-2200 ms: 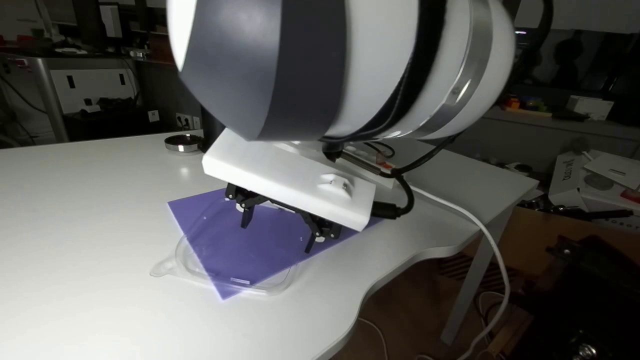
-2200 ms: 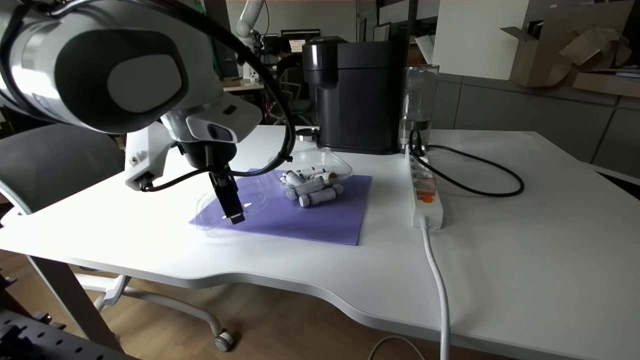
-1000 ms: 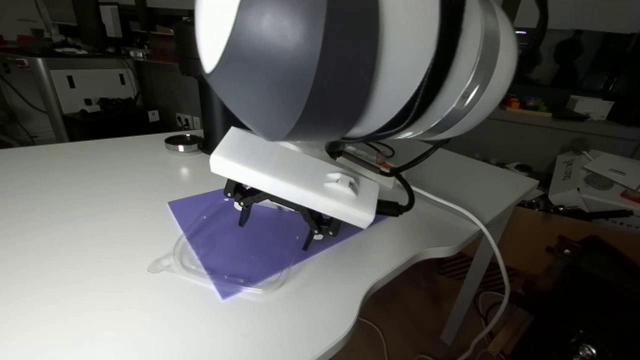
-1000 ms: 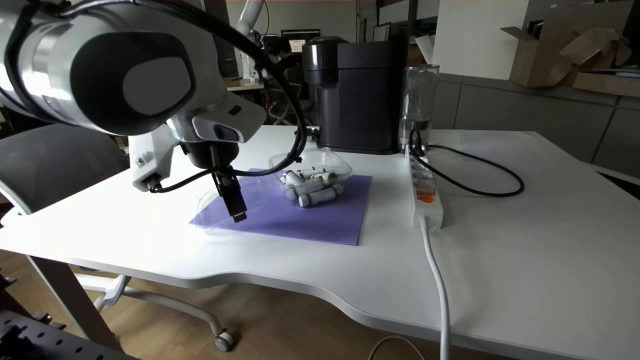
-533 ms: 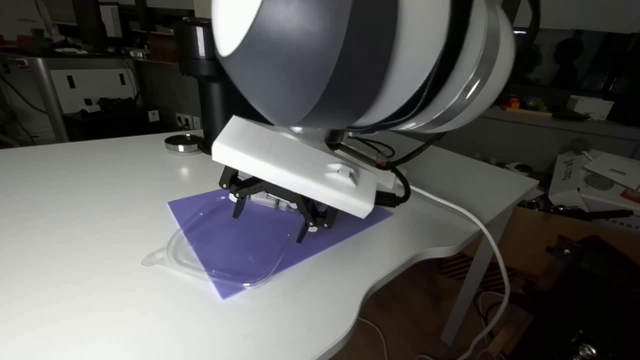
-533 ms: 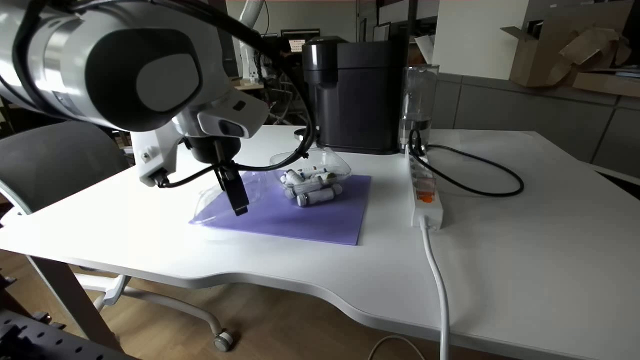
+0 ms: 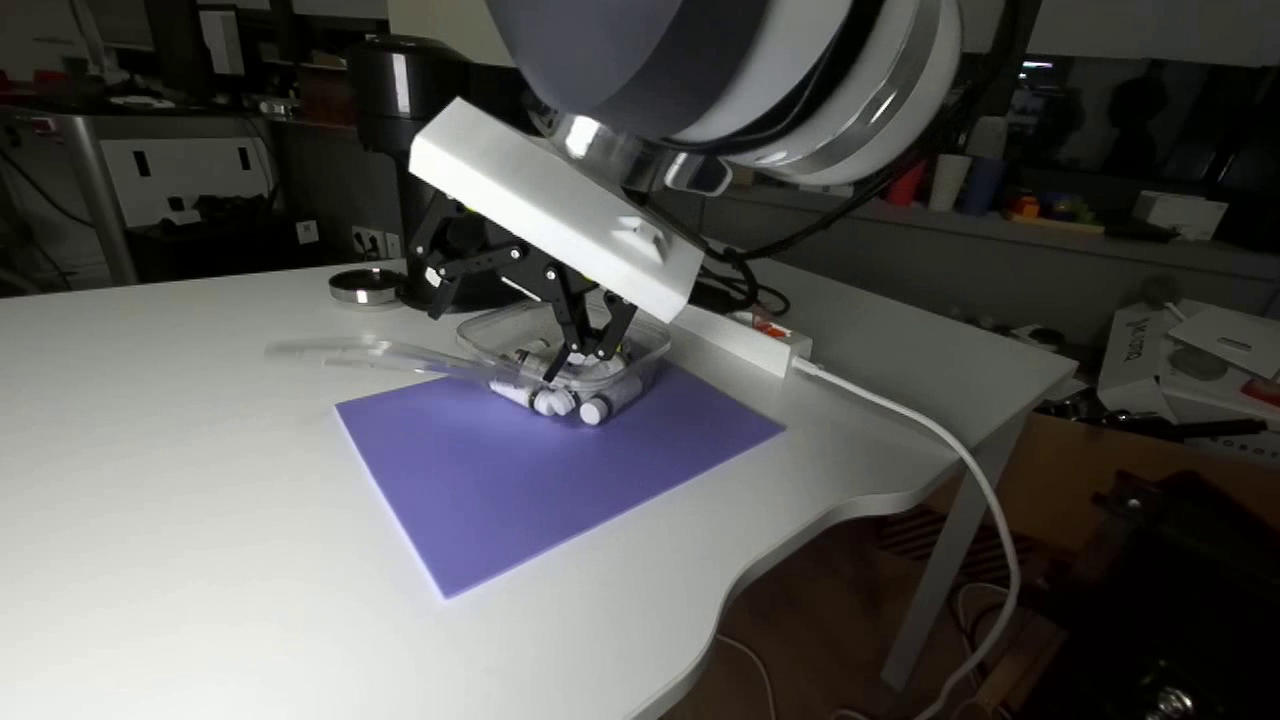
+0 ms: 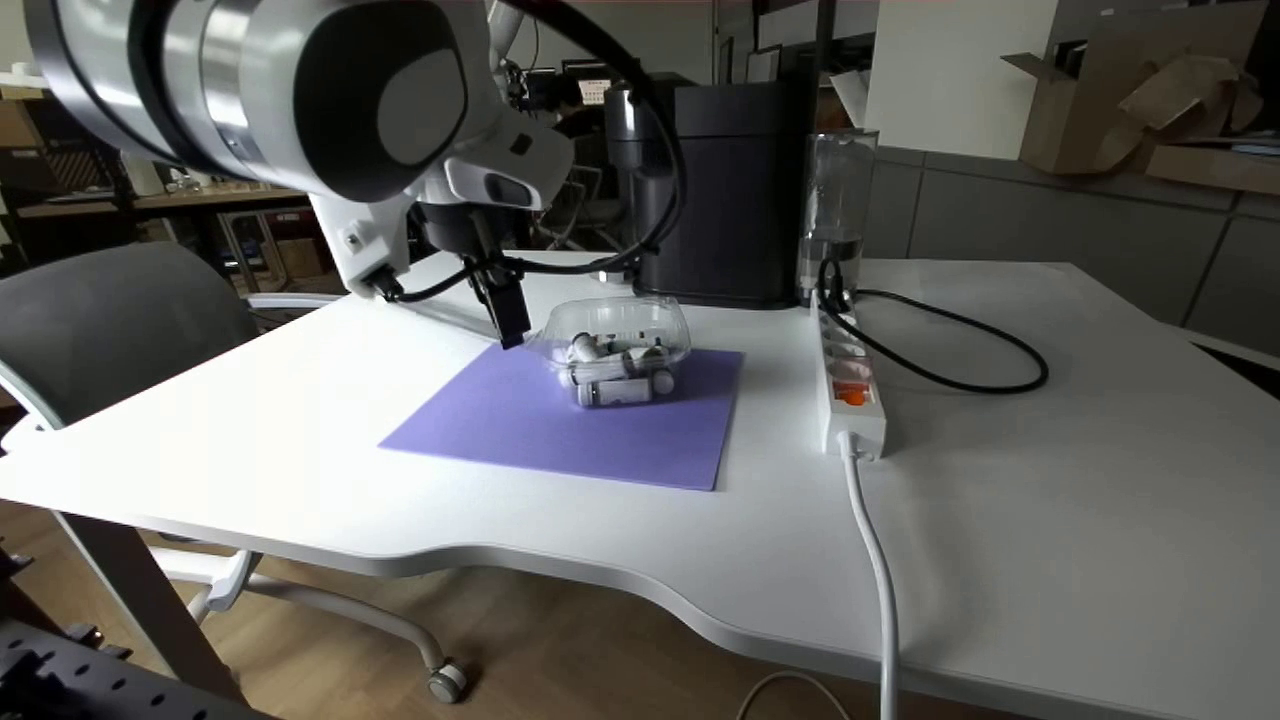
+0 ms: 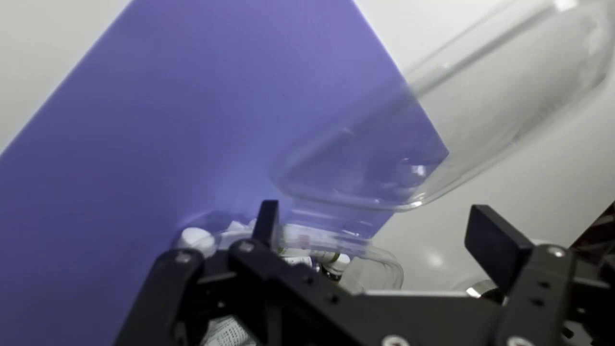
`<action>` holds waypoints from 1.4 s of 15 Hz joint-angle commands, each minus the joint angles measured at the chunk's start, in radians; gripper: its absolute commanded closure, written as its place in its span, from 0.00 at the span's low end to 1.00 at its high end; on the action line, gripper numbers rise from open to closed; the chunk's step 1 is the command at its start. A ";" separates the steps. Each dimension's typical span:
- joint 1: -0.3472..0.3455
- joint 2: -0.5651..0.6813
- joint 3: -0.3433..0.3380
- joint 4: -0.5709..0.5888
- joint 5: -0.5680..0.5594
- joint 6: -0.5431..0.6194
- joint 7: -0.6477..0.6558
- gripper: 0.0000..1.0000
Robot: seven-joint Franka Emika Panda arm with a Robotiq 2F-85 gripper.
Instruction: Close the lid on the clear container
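Note:
The clear container (image 7: 655,345) holds several white-grey cylinders and sits on the purple mat (image 7: 540,500). It also shows in an exterior view (image 8: 615,315) and behind the fingers in the wrist view. The thin transparent lid (image 7: 340,350) is seen nearly edge-on, blurred, stretching out from the container's side over the table, raised and tilted. In the wrist view the lid (image 9: 447,125) crosses the mat's corner. My gripper (image 7: 496,340) is open with wide-apart fingers above the container's lid-side edge. In the wrist view nothing is gripped (image 9: 375,223). I cannot tell whether a finger touches the lid or container.
A tall black appliance (image 8: 730,190) stands behind the container, with a metal ring (image 7: 366,287) beside it. A white power strip (image 8: 850,390) with a cable lies to the container's side. The table's curved front edge (image 8: 560,560) shows in both exterior views.
My gripper has risen and moved back from over the mat's front part to the container, staying open. The lid has swung off the mat's front corner. The container has turned slightly.

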 commanded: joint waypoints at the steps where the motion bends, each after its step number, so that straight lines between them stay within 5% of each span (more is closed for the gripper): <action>1: -0.142 0.028 0.102 0.015 -0.039 0.000 0.020 0.00; 6: -0.276 0.056 0.196 -0.012 -0.075 -0.001 -0.031 0.00; 10: -0.230 -0.022 0.149 -0.035 -0.039 0.000 -0.177 0.00; 18: -0.246 -0.029 0.239 -0.116 0.007 0.000 -0.160 0.00; 20: -0.145 -0.057 0.192 -0.098 0.111 0.001 -0.147 0.00; 21: -0.201 0.003 0.207 -0.095 0.058 0.001 -0.190 0.00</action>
